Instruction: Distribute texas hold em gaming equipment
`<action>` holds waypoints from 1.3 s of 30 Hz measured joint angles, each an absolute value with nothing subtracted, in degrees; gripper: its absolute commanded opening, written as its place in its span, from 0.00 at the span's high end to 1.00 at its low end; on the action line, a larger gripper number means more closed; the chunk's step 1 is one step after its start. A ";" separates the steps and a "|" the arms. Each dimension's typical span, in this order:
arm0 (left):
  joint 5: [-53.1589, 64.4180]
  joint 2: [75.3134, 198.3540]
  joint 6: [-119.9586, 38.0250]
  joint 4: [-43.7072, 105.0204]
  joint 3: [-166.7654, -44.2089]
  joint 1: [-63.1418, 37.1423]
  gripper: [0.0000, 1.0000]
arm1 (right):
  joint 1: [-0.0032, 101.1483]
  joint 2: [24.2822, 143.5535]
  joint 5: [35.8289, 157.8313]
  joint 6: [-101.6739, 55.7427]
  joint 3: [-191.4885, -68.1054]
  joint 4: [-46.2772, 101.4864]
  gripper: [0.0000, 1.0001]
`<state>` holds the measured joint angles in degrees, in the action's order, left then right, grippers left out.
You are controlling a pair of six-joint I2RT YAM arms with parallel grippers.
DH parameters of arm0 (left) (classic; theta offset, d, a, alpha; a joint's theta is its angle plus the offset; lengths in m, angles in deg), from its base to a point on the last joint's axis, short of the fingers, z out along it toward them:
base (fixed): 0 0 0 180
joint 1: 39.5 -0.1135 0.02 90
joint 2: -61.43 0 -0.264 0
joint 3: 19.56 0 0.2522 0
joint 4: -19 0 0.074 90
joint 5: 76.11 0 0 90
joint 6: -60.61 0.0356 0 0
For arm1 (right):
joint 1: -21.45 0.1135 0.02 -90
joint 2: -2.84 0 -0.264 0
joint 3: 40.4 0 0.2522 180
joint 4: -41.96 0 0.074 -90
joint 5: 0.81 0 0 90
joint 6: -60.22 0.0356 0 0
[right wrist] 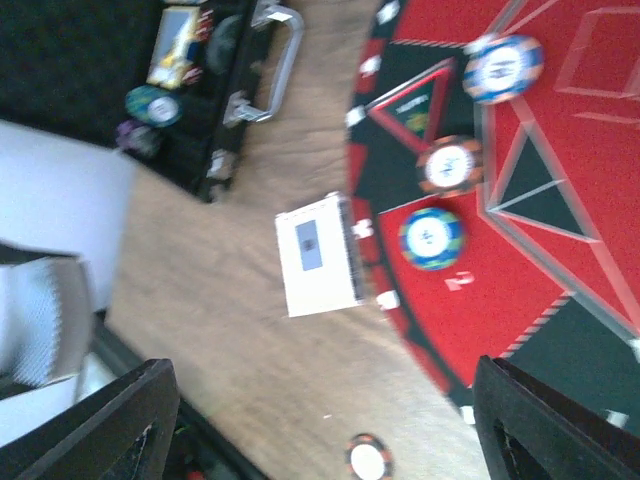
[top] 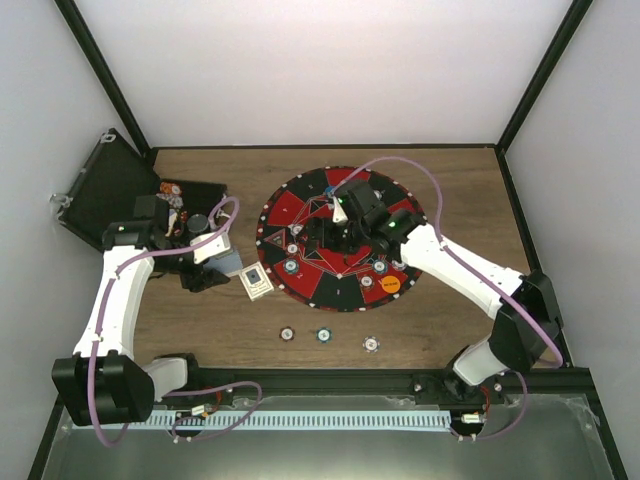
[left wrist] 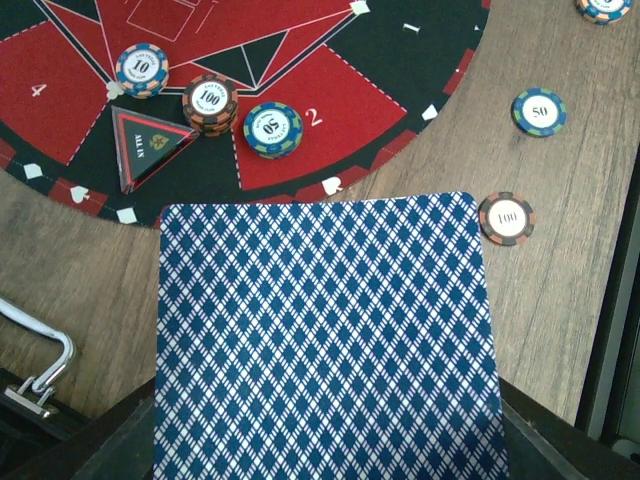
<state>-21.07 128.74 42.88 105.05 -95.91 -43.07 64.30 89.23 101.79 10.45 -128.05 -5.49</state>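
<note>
**Left gripper** (top: 220,262): closed on a deck of cards with a blue diamond-patterned back. The deck is held face down above the table (top: 230,320), just off the left edge of the round mat (top: 300,200).

**Right gripper** (right wrist: 320,410): fingers spread wide with nothing between them, over the mat.

**Chips:** three mat chips (left wrist: 272,129) sit beside the triangular marker (left wrist: 150,143). Three table chips (top: 324,335) lie in a row on the bare wood nearer the arms.

**White pack** (right wrist: 318,253): lies on the wood, touching the mat's rim.

**Handling:** the deck is probably a thick stack of loose, slick cards. It is best gripped across its width, with a pad on each long side, and laid down gently so it does not slide. The chips look rigid and smooth, and are best gripped across the rim.
</note>
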 measured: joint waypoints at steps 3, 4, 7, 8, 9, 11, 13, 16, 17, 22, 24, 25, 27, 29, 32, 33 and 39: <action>-21.29 128.71 42.88 105.05 -95.91 -42.74 0.89 | 64.80 89.10 109.20 12.61 -125.34 1.57 0.17; -21.35 128.71 42.88 105.05 -95.91 -42.57 0.89 | 64.93 89.10 111.19 13.27 -124.51 3.23 0.17; -21.55 128.52 42.88 105.03 -95.91 -42.07 0.89 | 65.72 89.60 116.70 15.26 -123.53 7.82 0.17; -21.68 128.41 42.88 105.03 -95.91 -41.91 0.89 | 66.18 89.95 118.44 16.02 -123.55 9.65 0.17; -21.83 128.28 42.86 105.03 -95.91 -41.74 0.89 | 66.70 90.25 120.00 16.59 -123.55 11.47 0.17; -22.18 127.97 42.86 105.01 -95.91 -41.41 0.89 | 67.84 91.06 123.12 18.01 -123.53 15.14 0.17; -22.47 127.67 42.82 104.96 -95.91 -41.00 0.89 | 69.00 92.18 126.16 19.74 -123.53 19.25 0.18; -22.69 127.21 42.64 104.81 -95.91 -40.38 0.89 | 70.20 93.90 129.09 21.68 -123.53 23.38 0.19; -22.75 127.03 42.60 104.79 -95.91 -40.17 0.89 | 70.53 94.47 129.74 22.14 -123.53 24.30 0.20; -23.23 126.22 42.21 104.81 -95.91 -39.44 0.89 | 71.51 96.61 131.41 23.78 -123.53 26.88 0.22; -23.50 125.79 42.01 104.81 -95.91 -39.05 0.89 | 71.86 97.40 131.71 24.15 -123.53 27.75 0.22; -23.54 125.52 41.88 104.83 -95.91 -38.83 0.89 | 72.03 97.75 131.91 24.33 -123.53 28.06 0.23; -23.65 124.98 41.57 104.83 -95.91 -38.42 0.89 | 72.47 98.76 132.45 24.94 -123.55 29.09 0.24; -23.69 124.65 41.37 104.86 -95.95 -37.96 0.89 | 72.86 99.85 133.02 25.55 -123.57 30.24 0.26; -23.71 124.56 41.20 104.92 -96.47 -37.32 0.90 | 73.13 101.84 134.25 27.21 -123.66 33.00 0.28; -23.74 124.56 41.13 104.92 -96.76 -37.13 0.89 | 73.17 102.60 134.73 28.02 -123.66 34.27 0.29; -23.82 123.91 40.30 104.88 -97.15 -35.64 0.90 | 73.76 106.67 137.42 32.68 -124.44 41.43 0.39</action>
<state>-23.82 123.91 40.30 104.88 -97.15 -35.64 73.76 106.67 137.42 32.68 -124.44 41.43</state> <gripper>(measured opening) 0.657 0.661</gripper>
